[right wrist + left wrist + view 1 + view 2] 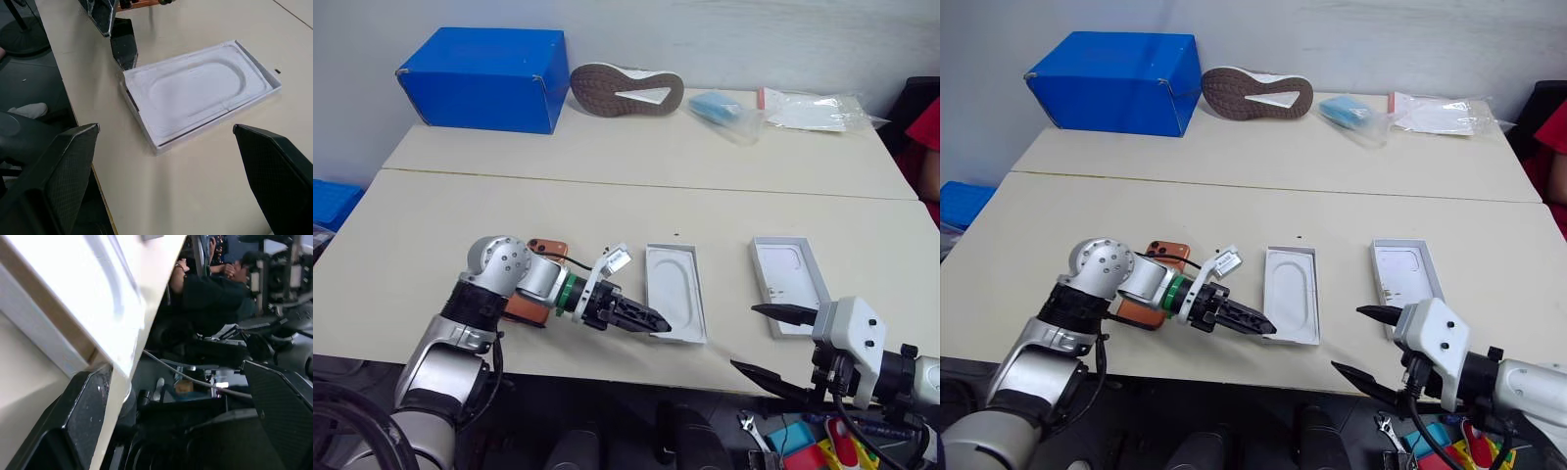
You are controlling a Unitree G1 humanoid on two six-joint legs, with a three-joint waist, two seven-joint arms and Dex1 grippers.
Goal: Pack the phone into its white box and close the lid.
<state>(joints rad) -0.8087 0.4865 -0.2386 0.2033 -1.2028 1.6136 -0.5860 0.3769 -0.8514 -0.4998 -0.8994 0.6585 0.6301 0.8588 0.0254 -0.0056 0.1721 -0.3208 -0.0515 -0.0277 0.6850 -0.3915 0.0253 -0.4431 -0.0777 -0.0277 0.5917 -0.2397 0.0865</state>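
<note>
Phone (1163, 253) orange. White box (674, 293) white, pale moulded recess. Lid (789, 271) white, faint outline. Storage box (484, 78) bright blue. Table (626, 157) cream. Shoe sole (626, 89) brown-grey.

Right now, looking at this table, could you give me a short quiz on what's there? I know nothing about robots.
1. True or false: the phone lies inside the white box.
2. What stands at the table's far left corner? A red bucket; B blue box; C green crate.
3. Fill in: the left gripper and right gripper are both ___.
Key: 1 false, the phone lies on the table, partly under the left arm; the box holds just its moulded insert. 2 B. 3 open.
</note>
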